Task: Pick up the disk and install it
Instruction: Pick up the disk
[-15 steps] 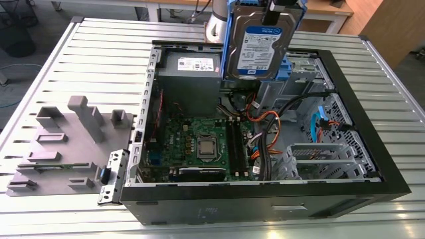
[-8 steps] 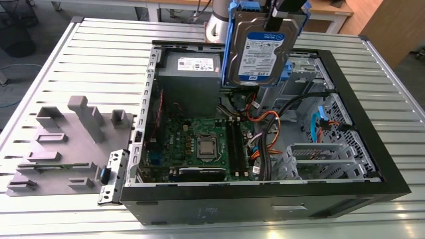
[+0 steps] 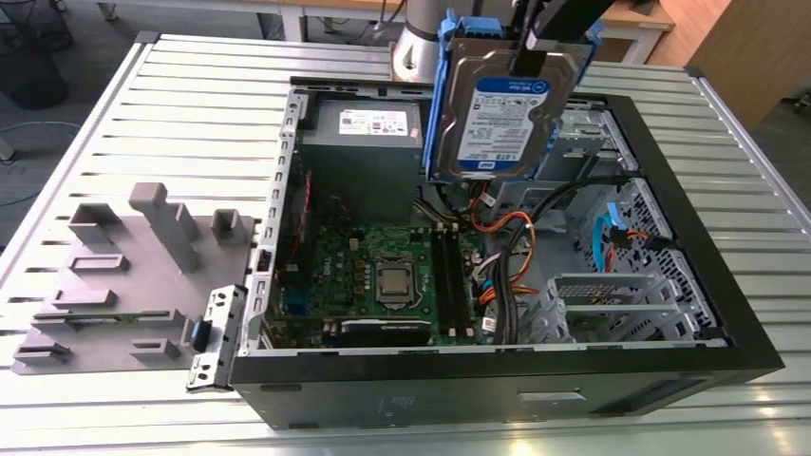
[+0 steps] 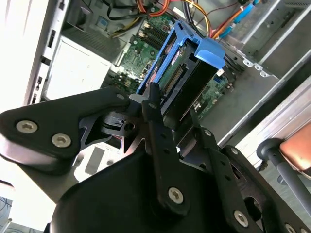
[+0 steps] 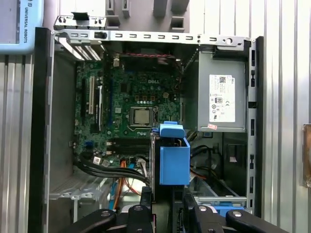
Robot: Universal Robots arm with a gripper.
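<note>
Above the far side of the open computer case (image 3: pixel 443 399), the gripper (image 4: pixel 173 106) pinches the disk (image 3: pixel 507 109) upright by its top end, clear of everything; risk: gripped so high, it may pivot or snag the cable bundle (image 3: pixel 504 256) below.

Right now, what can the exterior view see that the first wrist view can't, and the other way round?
Exterior view: the labelled face of the disk, and the whole of the grey moulded tray beside the computer case. First wrist view: the disk end-on, and a blue-edged device beside the case's corner. Shared: the gripper shut on the disk, the motherboard and the power supply inside the open case.
</note>
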